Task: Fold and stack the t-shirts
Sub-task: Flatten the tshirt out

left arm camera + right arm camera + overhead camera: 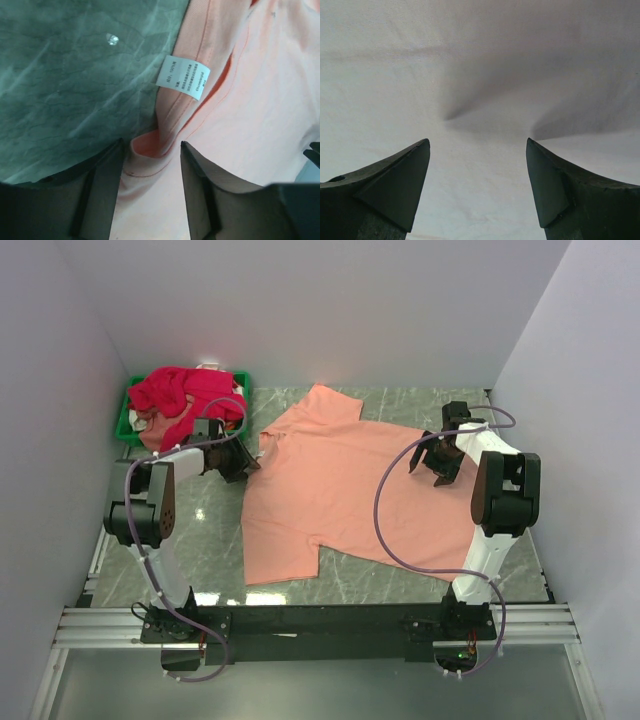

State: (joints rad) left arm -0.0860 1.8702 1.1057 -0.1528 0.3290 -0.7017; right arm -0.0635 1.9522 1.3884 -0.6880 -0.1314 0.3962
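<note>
A salmon-peach t-shirt (340, 480) lies spread flat in the middle of the table, its neck toward the left. My left gripper (243, 462) is at the collar. In the left wrist view its jaws (151, 143) stand apart on either side of a raised fold of the collar (145, 145), just below the white care label (183, 77). My right gripper (437, 465) hovers over the shirt's right edge. It is open (477, 142), with smooth cloth (470, 75) under it and nothing pinched. Crimson-pink t-shirts (185, 392) lie crumpled in a heap at the back left.
The crimson heap fills a small green bin (125, 425) in the back left corner. Bare marble tabletop (65, 90) shows left of the collar. White walls close in on three sides, and the arms' mounting rail (320, 625) runs along the near edge.
</note>
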